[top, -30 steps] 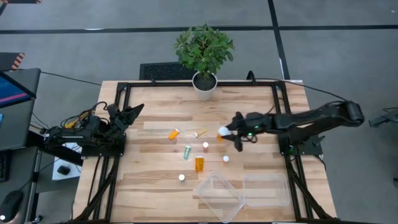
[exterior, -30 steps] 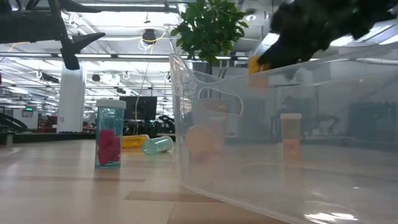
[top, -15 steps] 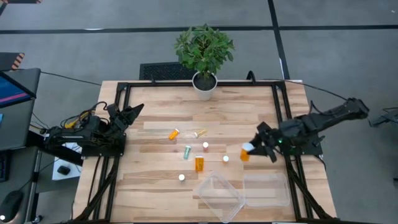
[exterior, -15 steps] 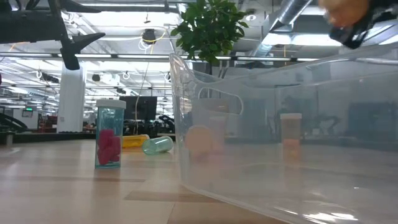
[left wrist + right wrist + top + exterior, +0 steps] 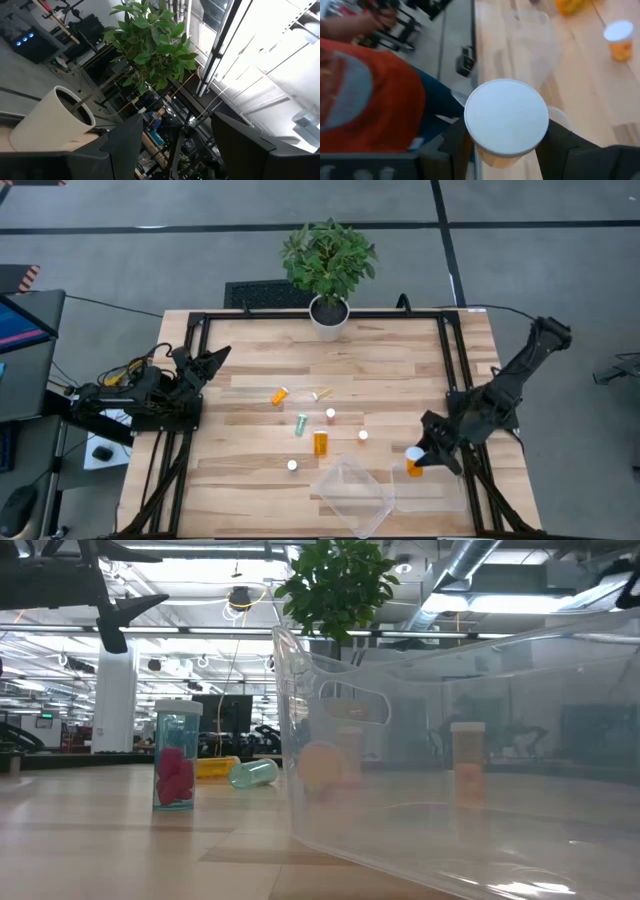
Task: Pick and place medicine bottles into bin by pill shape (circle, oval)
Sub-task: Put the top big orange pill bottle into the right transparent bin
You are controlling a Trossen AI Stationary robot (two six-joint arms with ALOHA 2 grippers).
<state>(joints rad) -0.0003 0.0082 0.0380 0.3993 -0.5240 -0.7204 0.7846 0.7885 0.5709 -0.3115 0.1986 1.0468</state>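
Above the right clear bin [image 5: 430, 492], the right gripper [image 5: 420, 461] grips an amber bottle [image 5: 414, 462] between its 2 fingers, white cap showing. At the table's left edge, the left gripper [image 5: 212, 360] waits, fingers apart.

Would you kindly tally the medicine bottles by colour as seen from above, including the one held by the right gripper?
amber-orange bottles: 3, one in the right gripper
greenish bottle: 1
yellowish bottle: 1
white-topped bottles: 3
Total: 8
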